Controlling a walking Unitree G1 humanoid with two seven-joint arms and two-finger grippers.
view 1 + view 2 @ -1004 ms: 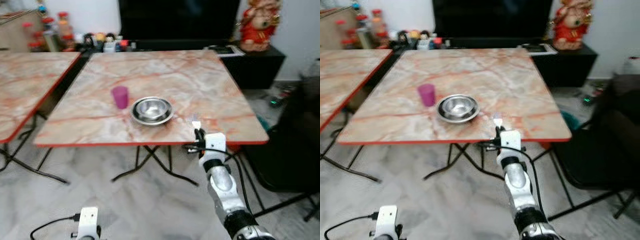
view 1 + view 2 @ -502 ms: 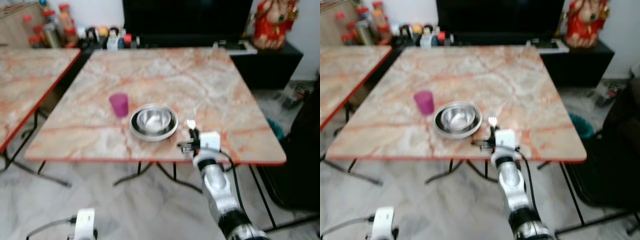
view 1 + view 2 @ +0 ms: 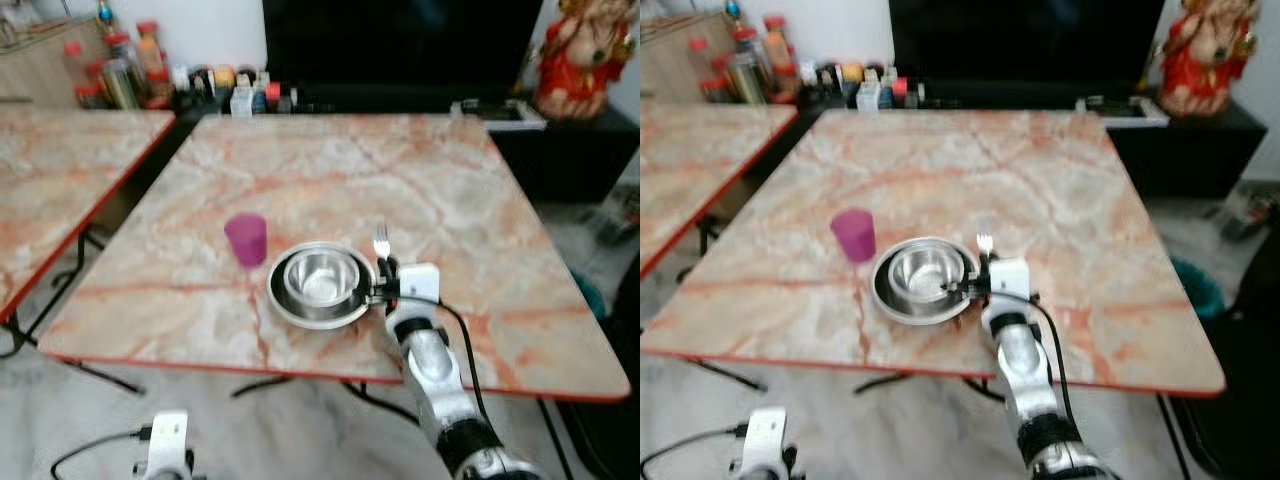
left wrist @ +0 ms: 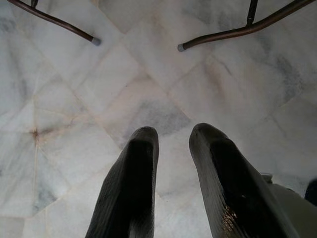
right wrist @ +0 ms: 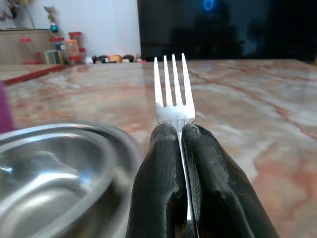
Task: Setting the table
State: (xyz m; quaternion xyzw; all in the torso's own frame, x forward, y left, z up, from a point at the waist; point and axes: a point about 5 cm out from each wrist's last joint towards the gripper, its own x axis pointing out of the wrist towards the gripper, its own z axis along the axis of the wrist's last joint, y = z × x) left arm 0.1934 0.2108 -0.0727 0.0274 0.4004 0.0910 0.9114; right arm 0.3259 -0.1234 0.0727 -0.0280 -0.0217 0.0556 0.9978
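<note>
A steel bowl (image 3: 321,277) sits inside a steel plate (image 3: 290,305) near the front of the marble table (image 3: 430,180). A purple cup (image 3: 246,240) stands just left of them. My right gripper (image 3: 385,268) is over the table at the plate's right rim, shut on a silver fork (image 3: 381,241) whose tines point away from me. The right wrist view shows the fork (image 5: 173,94) upright between the fingers (image 5: 161,163), with the bowl (image 5: 49,168) beside it. My left gripper (image 4: 171,144) hangs low over the floor, open and holding nothing.
A second marble table (image 3: 60,170) stands to the left. Jars and bottles (image 3: 120,75) line a low shelf behind, next to a dark TV (image 3: 400,45) and a red figurine (image 3: 585,55). Table legs (image 4: 233,32) rest on the marble floor.
The camera has moved closer to the table. My right gripper with the fork has gone from the table's front edge to above the table, beside the plate.
</note>
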